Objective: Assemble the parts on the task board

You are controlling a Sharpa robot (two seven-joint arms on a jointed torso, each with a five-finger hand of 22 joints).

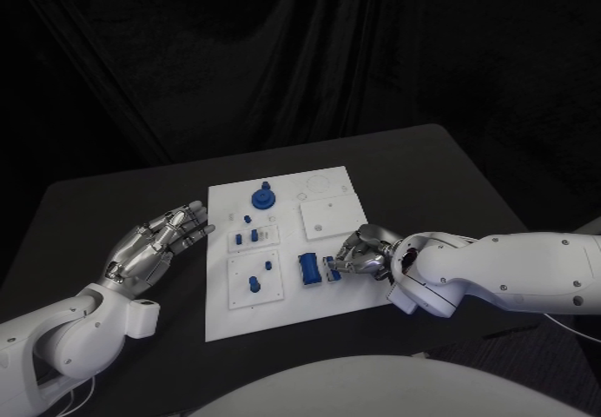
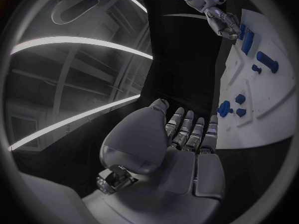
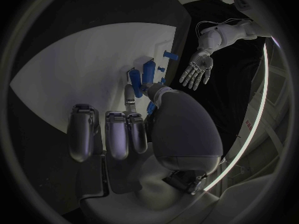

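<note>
The white task board (image 1: 282, 306) lies mid-table. On it stand a round blue knob (image 1: 263, 198), small blue pieces (image 1: 251, 235) and a blue peg (image 1: 254, 283). A long blue block (image 1: 308, 268) lies near the board's right side. My right hand (image 1: 366, 254) rests at the board's right edge, thumb and a finger pinching a small blue part (image 1: 332, 268) beside that block; the part (image 3: 151, 106) peeks out by the thumb. My left hand (image 1: 156, 243) lies open and flat left of the board, fingers stretched toward it, holding nothing (image 2: 184, 144).
Empty white recesses (image 1: 328, 215) sit in the board's far right quarter. Black table (image 1: 113, 200) surrounds the board. The left wrist view shows the board (image 2: 274, 99) to the right of the fingers and my right hand (image 2: 222, 20) beyond.
</note>
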